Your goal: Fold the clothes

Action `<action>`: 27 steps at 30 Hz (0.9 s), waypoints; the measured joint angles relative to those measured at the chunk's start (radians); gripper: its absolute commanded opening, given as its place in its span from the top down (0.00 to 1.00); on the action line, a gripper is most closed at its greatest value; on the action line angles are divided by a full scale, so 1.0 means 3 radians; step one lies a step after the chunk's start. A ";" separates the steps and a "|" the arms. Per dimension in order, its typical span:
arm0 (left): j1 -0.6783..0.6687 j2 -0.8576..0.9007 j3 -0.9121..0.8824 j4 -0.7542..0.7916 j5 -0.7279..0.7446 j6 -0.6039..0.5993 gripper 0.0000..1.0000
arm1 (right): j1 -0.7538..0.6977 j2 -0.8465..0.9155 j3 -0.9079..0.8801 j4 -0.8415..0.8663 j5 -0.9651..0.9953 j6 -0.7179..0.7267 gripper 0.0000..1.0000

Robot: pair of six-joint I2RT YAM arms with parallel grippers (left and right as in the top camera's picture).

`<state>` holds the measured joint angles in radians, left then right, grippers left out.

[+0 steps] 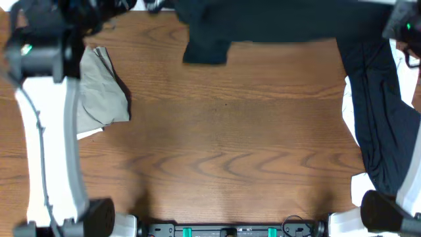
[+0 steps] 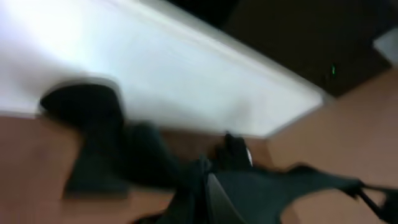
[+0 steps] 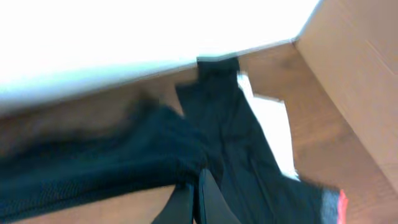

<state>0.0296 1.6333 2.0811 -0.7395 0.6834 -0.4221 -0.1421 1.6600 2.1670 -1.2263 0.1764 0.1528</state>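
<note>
The black T-shirt [image 1: 276, 23] is stretched along the far edge of the table, one sleeve [image 1: 204, 51] hanging toward me. In the left wrist view my left gripper [image 2: 208, 190] is shut on black fabric [image 2: 273, 190]; the picture is blurred. In the right wrist view my right gripper [image 3: 198, 190] is shut on the black shirt [image 3: 112, 165]. In the overhead view the left arm [image 1: 39, 52] reaches to the far left corner and the right arm [image 1: 402, 26] to the far right corner; only the left fingertips are hidden there.
An olive-grey garment [image 1: 99, 92] lies crumpled at the left under the left arm. A pile of black [image 1: 385, 125] and white [image 1: 350, 108] clothes lies along the right edge. A cardboard box wall [image 3: 354, 74] stands to the right.
</note>
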 measured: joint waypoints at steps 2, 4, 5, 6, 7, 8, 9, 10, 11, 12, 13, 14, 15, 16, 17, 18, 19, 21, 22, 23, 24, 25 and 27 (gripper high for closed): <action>-0.0020 -0.0132 0.0046 -0.0516 0.0048 0.0128 0.94 | 0.0000 -0.0031 -0.0013 -0.0332 -0.0001 0.0001 0.99; -0.0062 -0.0169 0.0045 -0.1025 0.0061 0.0280 0.94 | 0.0000 -0.0014 -0.0092 -0.0607 0.0000 0.0001 0.99; -0.0094 -0.0155 0.0020 -0.1242 0.0058 0.0355 0.94 | 0.0000 0.0003 -0.0160 -0.0726 0.0000 0.0003 0.99; -0.0131 -0.0126 -0.0022 -0.1450 0.0033 0.0420 0.94 | 0.0000 0.0019 -0.0261 -0.0842 -0.0003 0.0006 0.99; -0.0174 -0.0083 -0.0107 -0.1643 -0.0011 0.0491 0.94 | 0.0000 0.0043 -0.0389 -0.0942 -0.0003 0.0018 0.99; -0.0211 -0.0036 -0.0198 -0.1771 -0.0067 0.0549 0.94 | 0.0000 0.0057 -0.0467 -0.0984 -0.0003 0.0028 0.99; -0.0251 0.0001 -0.0291 -0.1857 -0.0128 0.0590 0.94 | 0.0000 0.0069 -0.0594 -0.1015 -0.0004 0.0046 0.99; -0.0294 0.0043 -0.0426 -0.1918 -0.0201 0.0629 0.94 | 0.0000 0.0081 -0.0744 -0.1035 -0.0005 0.0065 0.99; -0.0337 0.0083 -0.0603 -0.1980 -0.0272 0.0664 0.94 | 0.0000 0.0083 -0.0879 -0.1033 -0.0009 0.0078 0.99; -0.0369 0.0108 -0.0752 -0.2023 -0.0313 0.0690 0.94 | 0.0000 0.0086 -0.1048 -0.1029 -0.0015 0.0088 0.99; -0.0398 0.0131 -0.0904 -0.2064 -0.0357 0.0715 0.94 | 0.0000 0.0093 -0.1174 -0.1019 -0.0019 0.0090 0.99; -0.0427 0.0142 -0.1081 -0.2070 -0.0384 0.0727 0.94 | 0.0000 0.0093 -0.1328 -0.0975 -0.0024 0.0093 0.99; -0.0448 0.0148 -0.1245 -0.2087 -0.0407 0.0736 0.95 | 0.0000 0.0095 -0.1476 -0.0945 -0.0028 0.0099 0.99; -0.0467 0.0148 -0.1415 -0.2096 -0.0422 0.0750 0.94 | 0.0000 0.0097 -0.1648 -0.0899 -0.0031 0.0103 0.99; -0.0481 0.0148 -0.1588 -0.2111 -0.0446 0.0763 0.94 | 0.0000 0.0099 -0.1775 -0.0867 -0.0034 0.0106 0.99; -0.0492 0.0148 -0.1722 -0.2112 -0.0454 0.0774 0.94 | 0.0000 0.0099 -0.1925 -0.0821 -0.0039 0.0114 0.99; -0.0497 0.0148 -0.1883 -0.2112 -0.0467 0.0790 0.94 | 0.0000 0.0102 -0.2057 -0.0793 -0.0039 0.0117 0.99; -0.0497 0.0148 -0.2112 -0.2124 -0.0470 0.0799 0.94 | 0.0000 0.0104 -0.2280 -0.0748 -0.0041 0.0135 0.99; -0.0497 0.0148 -0.2213 -0.2135 -0.0474 0.0801 0.94 | 0.0000 0.0104 -0.2373 -0.0732 -0.0041 0.0142 0.99; -0.0497 0.0148 -0.2304 -0.2136 -0.0476 0.0811 0.94 | 0.0000 0.0104 -0.2459 -0.0718 -0.0041 0.0153 0.99; -0.0497 0.0148 -0.2382 -0.2143 -0.0477 0.0815 0.94 | 0.0000 0.0104 -0.2533 -0.0706 -0.0041 0.0160 0.99; -0.0497 0.0148 -0.2445 -0.2162 -0.0481 0.0823 0.94 | -0.0001 0.0104 -0.2598 -0.0689 -0.0041 0.0167 0.99; -0.0497 0.0148 -0.2542 -0.2221 -0.0484 0.0867 0.94 | -0.0001 0.0106 -0.2715 -0.0641 -0.0041 0.0178 0.99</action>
<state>-0.1196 1.6775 1.3186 -1.4059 0.5381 -0.1619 -0.1425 1.6917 1.3525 -1.4185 0.1642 0.2062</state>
